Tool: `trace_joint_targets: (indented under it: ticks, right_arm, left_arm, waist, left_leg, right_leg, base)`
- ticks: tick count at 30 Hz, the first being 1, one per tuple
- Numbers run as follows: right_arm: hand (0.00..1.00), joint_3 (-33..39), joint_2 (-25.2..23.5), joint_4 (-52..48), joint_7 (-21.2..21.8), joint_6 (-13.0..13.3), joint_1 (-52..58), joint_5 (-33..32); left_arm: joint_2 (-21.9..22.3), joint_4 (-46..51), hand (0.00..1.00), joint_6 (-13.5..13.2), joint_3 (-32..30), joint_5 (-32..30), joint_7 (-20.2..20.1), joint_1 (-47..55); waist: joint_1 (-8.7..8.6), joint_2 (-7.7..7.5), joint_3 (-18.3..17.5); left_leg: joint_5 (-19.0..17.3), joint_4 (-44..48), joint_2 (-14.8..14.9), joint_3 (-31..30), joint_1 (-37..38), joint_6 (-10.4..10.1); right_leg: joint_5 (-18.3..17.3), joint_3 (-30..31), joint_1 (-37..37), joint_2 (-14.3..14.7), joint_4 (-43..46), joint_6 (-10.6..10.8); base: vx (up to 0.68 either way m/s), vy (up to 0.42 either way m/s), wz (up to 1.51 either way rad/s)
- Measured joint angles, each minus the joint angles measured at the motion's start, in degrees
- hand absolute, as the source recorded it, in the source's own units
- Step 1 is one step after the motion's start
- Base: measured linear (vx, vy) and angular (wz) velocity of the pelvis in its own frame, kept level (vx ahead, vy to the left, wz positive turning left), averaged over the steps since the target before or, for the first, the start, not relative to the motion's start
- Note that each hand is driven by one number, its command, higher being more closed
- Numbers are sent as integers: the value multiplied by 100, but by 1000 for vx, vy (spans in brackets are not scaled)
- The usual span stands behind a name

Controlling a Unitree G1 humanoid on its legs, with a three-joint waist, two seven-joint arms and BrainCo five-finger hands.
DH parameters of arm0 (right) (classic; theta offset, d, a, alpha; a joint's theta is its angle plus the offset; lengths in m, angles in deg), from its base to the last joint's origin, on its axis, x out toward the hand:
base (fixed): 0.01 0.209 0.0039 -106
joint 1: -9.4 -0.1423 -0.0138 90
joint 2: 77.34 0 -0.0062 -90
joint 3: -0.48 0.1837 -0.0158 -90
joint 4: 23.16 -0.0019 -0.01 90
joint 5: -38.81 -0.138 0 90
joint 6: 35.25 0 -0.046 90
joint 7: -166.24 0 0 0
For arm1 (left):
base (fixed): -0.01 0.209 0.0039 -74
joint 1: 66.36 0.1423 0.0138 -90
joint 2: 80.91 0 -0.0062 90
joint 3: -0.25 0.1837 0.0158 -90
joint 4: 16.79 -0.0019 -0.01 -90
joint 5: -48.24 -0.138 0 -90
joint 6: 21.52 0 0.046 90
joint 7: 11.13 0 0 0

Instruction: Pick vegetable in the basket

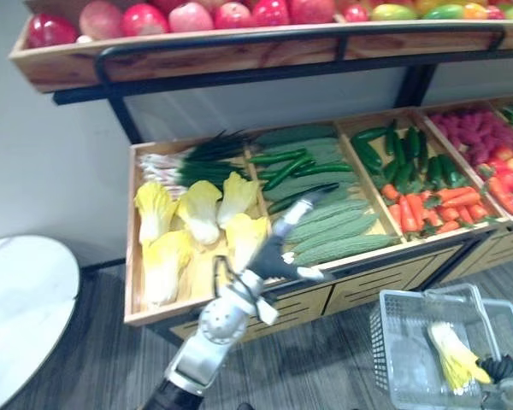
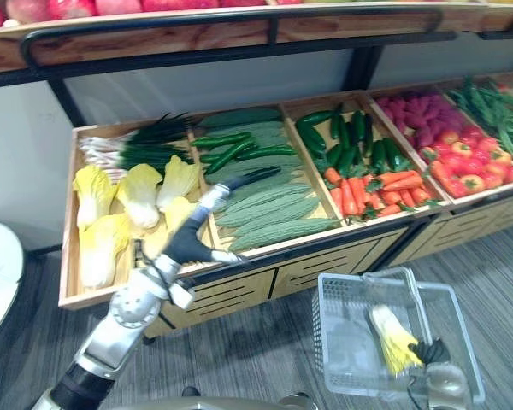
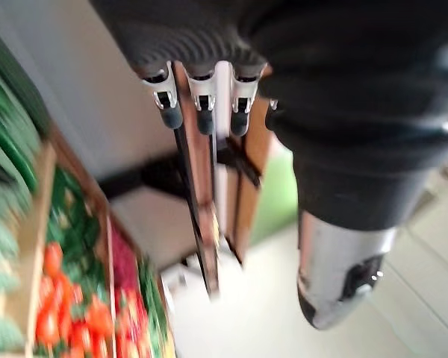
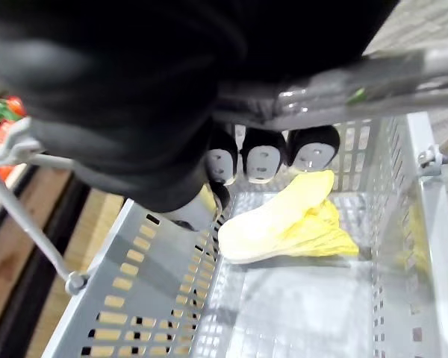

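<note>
A grey plastic basket [image 1: 383, 343] hangs low at the right in front of the stand. My right hand [image 4: 172, 112] is shut on its handle [image 4: 358, 82]. One yellow napa cabbage [image 4: 284, 220] lies inside the basket [image 2: 335, 335]. My left hand [image 1: 278, 254] reaches over the front of the wooden stand, at the divider between the napa cabbages [image 1: 201, 213] and the bitter gourds [image 1: 338, 235]. Its fingers [image 1: 300, 210] are straight and hold nothing; its thumb [image 3: 336, 276] stands apart.
The stand's crates also hold green onions [image 1: 209, 158], cucumbers [image 1: 286, 166], green peppers [image 1: 402, 154], carrots [image 1: 432, 209] and tomatoes [image 1: 509, 179]. An upper shelf [image 1: 239, 51] carries red apples. A white round table [image 1: 21, 307] stands at the left.
</note>
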Motion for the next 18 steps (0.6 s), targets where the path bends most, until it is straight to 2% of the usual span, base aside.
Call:
trace_joint_targets:
  ticks: [2, 7, 9, 10, 14, 18]
  right_arm:
    - [100, 235, -124, 429, -103, -64, 131, -90]
    - [100, 939, -360, 747, -352, -96, 368, -508]
    - [100, 1030, -568, 743, -438, -108, 515, -676]
    - [100, 1050, -626, 727, -481, -115, 528, -679]
    - [100, 1181, -1110, 440, -538, -156, 596, -772]
    - [100, 1191, -1372, 214, -599, -157, 635, -850]
  left_arm:
    - [264, 5, 0, 3, -621, -3, 210, 406]
    - [771, -336, 0, 85, -1932, -29, 716, 709]
    - [890, -957, 0, 358, -2548, -139, 1040, 747]
    - [879, -1176, 0, 394, -2713, -187, 1102, 739]
    - [885, -2931, 0, 821, -3636, -392, 1375, 765]
    - [883, -4182, 0, 1003, -4339, -562, 1568, 815]
  waist:
    - [62, 7, -5]
    - [129, -8, -5]
    - [121, -65, -20]
    - [113, -71, -20]
    - [66, -133, -93]
    - [1, -187, -144]
  left_leg:
    - [58, 0, -28, -319, -91, -12]
    - [164, -3, -58, -703, -293, 7]
    - [194, -2, -71, -848, -297, 41]
    - [195, -2, -75, -897, -296, 43]
    - [185, -3, -70, -959, -326, 34]
    - [145, -2, -99, -1012, -364, 61]
  right_leg:
    - [-66, -265, 108, 18, -58, 1]
    - [-73, -570, 154, 46, -146, -2]
    - [-78, -720, 263, 63, -167, -8]
    - [-87, -776, 301, 67, -171, -22]
    - [-131, -888, 317, 71, -179, -71]
    - [-136, -948, 341, 60, -243, -75]
  base:
    - [-17, -20, 61]
    - [-4, 1, 37]
    - [35, -2, 30]
    - [31, -4, 24]
    - [22, -4, 10]
    - [42, 4, 8]
